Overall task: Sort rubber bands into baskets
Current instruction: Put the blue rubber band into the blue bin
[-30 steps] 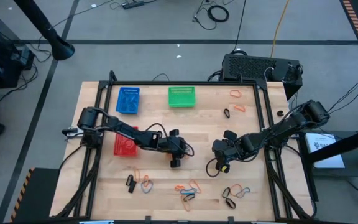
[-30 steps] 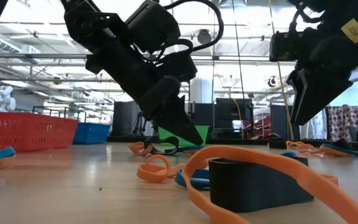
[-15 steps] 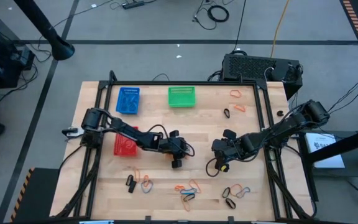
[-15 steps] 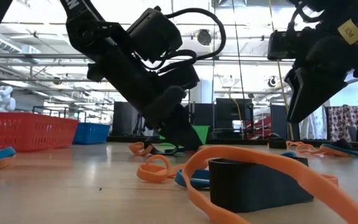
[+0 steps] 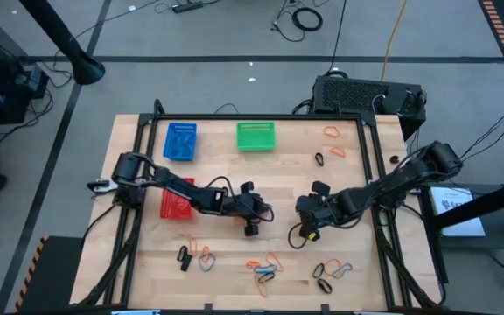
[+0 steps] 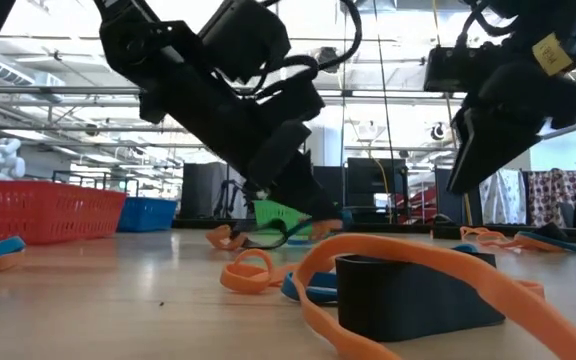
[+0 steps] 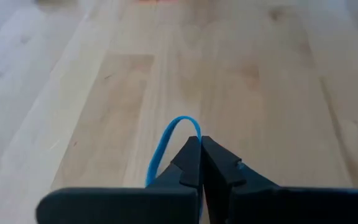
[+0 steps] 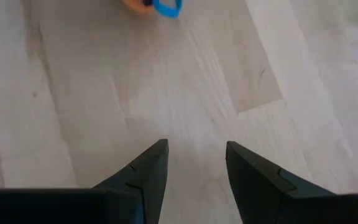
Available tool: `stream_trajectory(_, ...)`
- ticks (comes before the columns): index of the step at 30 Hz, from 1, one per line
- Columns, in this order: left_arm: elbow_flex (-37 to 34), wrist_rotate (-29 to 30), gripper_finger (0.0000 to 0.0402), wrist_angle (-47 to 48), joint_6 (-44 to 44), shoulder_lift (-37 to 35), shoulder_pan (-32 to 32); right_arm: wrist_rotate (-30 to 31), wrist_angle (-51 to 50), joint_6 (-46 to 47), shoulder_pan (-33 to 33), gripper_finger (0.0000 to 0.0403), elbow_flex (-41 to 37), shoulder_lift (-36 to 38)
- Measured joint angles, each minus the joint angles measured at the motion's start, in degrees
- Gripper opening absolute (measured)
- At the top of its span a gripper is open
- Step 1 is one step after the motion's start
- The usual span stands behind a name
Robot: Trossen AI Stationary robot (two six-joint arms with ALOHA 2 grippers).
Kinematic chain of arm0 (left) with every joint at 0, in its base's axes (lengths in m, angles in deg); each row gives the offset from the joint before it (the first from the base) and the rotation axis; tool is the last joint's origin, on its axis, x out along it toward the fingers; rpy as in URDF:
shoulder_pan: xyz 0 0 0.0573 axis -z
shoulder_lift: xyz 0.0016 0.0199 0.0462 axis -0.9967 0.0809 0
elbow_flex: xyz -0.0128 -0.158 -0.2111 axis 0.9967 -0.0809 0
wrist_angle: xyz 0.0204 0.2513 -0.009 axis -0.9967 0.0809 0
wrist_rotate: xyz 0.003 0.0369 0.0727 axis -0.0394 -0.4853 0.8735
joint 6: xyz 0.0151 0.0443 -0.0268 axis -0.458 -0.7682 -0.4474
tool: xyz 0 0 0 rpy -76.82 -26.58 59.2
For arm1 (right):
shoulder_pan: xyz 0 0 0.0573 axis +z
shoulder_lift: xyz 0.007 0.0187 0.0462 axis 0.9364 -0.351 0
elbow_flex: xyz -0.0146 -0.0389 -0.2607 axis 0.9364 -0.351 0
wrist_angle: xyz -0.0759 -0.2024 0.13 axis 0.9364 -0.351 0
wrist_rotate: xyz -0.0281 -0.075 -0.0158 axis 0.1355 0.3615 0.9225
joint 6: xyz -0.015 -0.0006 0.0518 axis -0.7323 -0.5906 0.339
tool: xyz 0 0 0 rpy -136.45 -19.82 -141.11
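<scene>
Centrally on the wooden table [image 5: 287,175], the left gripper [image 7: 201,163] is pinched closed on a thin blue rubber band [image 7: 166,146] just right of the red basket [image 5: 175,206], while the right gripper [image 8: 194,163] hovers nearby with its jaws spread apart and holding nothing. Farther back, the blue basket [image 5: 180,141] and green basket [image 5: 256,136] sit side by side along the far edge. Loose rubber bands [image 5: 265,268] in orange, blue and black lie scattered along the near edge, with a few more [image 5: 332,142] at the far right.
</scene>
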Motion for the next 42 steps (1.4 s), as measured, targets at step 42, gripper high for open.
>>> stream_trajectory(42,0.09,-1.84,0.0103,2.3,1.3,-1.64,-1.31,3.06,15.86,-7.03,0.01,0.0155,0.01,-5.56)
